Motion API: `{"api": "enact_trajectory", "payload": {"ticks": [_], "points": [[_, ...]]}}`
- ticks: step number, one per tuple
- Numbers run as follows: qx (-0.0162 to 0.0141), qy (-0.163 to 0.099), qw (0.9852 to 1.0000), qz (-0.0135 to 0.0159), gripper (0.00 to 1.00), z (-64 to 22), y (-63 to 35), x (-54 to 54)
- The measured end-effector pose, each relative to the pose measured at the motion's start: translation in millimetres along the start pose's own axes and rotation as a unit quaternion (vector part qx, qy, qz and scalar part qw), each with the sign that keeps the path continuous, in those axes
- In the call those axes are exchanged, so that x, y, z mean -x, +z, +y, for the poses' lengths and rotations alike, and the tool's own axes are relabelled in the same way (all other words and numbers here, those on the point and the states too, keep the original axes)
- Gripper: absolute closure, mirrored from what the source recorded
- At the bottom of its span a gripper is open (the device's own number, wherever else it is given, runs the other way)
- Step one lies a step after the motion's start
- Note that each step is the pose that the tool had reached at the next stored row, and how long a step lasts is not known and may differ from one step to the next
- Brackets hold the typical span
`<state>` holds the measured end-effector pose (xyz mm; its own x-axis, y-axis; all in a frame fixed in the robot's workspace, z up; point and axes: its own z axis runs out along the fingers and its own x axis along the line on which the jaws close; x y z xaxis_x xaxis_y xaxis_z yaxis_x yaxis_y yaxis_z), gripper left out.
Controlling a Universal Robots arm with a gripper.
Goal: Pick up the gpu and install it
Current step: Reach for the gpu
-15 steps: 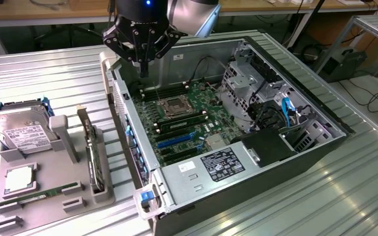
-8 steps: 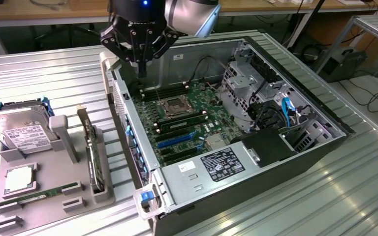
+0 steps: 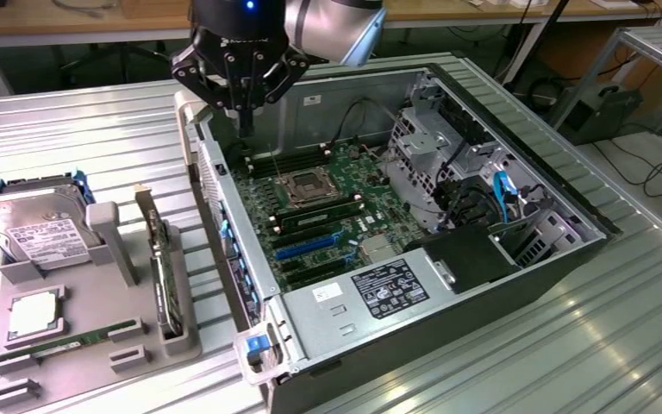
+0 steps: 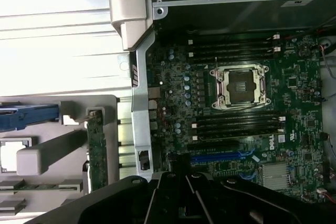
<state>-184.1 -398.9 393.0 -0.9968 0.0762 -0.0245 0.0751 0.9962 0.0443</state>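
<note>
Grasping the gpu [image 3: 166, 272] likely demands squaring along its upper edge. Exterior view: it stands on edge in the grey holder [image 3: 90, 345] on the ribbed metal table [image 3: 78, 138], well apart from the gripper [image 3: 241, 108] above the computer case [image 3: 308, 95]; gripper shut on nothing; workbench [image 3: 66, 21] behind. Wrist view: gpu [image 4: 95, 150] slotted beside the case [image 4: 137, 129].

The computer case [image 3: 446, 354] is lying on the table [image 3: 78, 129], with the tray [image 3: 101, 302] sitting just beside it on the exterior view's left. In the tray, the hard drive [image 3: 38, 228] is far, the memory stick [image 3: 72, 343] near, and the gpu [image 3: 165, 276] is standing closest to the case.
</note>
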Motion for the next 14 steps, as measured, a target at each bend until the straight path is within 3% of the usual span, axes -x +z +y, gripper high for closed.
{"api": "enact_trajectory", "payload": {"ticks": [14], "points": [[0.0,0.0,1.0,0.0,0.89,-0.5,-0.2,-6.3]]}}
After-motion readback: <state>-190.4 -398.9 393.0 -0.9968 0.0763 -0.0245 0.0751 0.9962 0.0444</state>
